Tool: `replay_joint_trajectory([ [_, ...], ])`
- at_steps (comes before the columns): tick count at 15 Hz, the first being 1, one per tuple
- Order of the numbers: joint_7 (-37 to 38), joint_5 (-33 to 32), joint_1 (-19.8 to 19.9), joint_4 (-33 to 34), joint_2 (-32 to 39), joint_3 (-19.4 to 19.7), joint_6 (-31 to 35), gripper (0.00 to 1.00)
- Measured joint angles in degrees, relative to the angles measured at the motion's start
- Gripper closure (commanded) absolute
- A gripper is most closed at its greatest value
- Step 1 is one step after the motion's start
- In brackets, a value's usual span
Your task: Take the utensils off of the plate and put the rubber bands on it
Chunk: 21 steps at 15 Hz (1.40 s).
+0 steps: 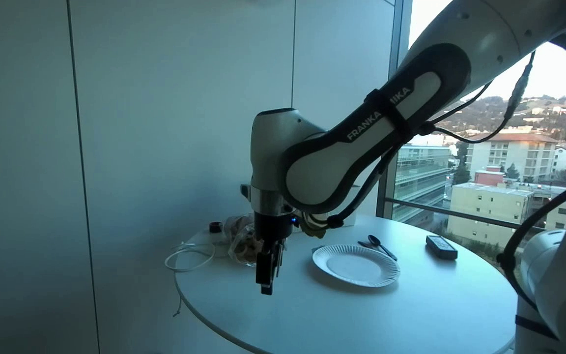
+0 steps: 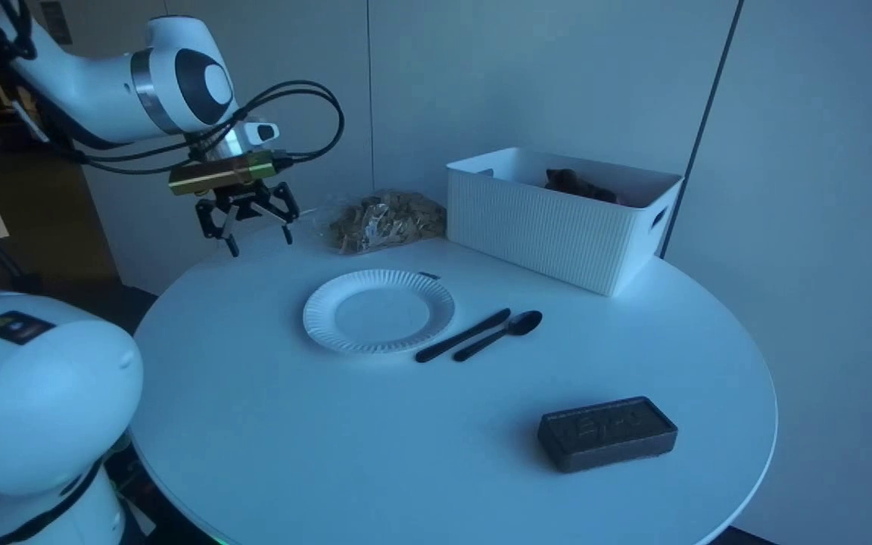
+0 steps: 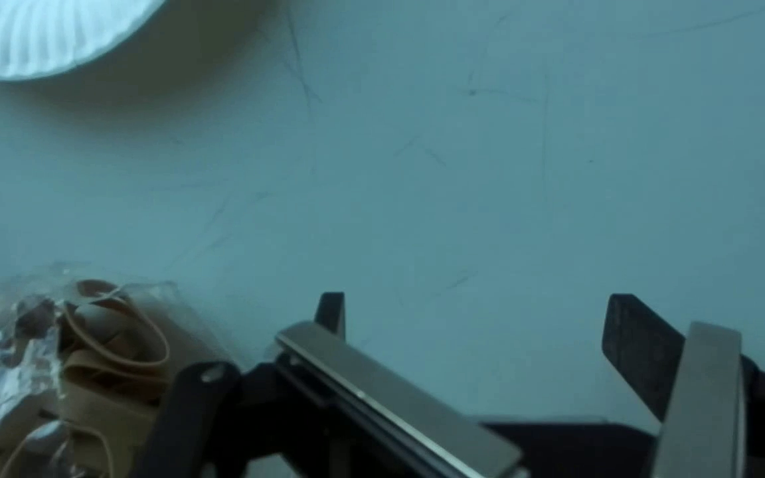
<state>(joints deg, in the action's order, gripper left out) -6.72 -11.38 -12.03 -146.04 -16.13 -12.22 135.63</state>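
A white paper plate point(image 1: 356, 265) lies on the table and holds nothing; it also shows in an exterior view point(image 2: 379, 314) and at the wrist view's top-left corner point(image 3: 57, 40). A black knife point(image 2: 463, 335) and a black spoon point(image 2: 524, 323) lie on the table beside it. A small dark piece point(image 2: 428, 275) shows at the plate's edge, mostly hidden. Tan rubber bands point(image 3: 110, 365) fill a clear plastic bag, also in both exterior views point(image 1: 246, 246) point(image 2: 390, 219). My gripper point(image 3: 475, 315) is open and empty, pointing down above the table, beside the bag point(image 1: 266, 289) point(image 2: 260, 241).
A white ribbed basket point(image 2: 542, 227) with something dark inside stands by the wall near the bag. A dark block point(image 2: 607, 433) lies on the table past the spoon. A white cord point(image 1: 189, 269) and a small dark-topped object point(image 1: 215, 227) are near the table's edge.
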Motion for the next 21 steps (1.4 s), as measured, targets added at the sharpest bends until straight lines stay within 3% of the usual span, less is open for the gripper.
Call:
replay_joint_trajectory([
  [6,-0.3,0.75,0.21,-0.54,-0.38,2.39,5.56,0.0],
  [13,-0.09,0.27,3.41,-0.01,4.45,4.12,14.38,0.0],
  [17,5.24,-6.23,5.02,0.54,10.29,3.52,20.6,0.0],
  [21,10.11,-10.62,5.11,1.11,10.29,3.02,24.12,0.0],
])
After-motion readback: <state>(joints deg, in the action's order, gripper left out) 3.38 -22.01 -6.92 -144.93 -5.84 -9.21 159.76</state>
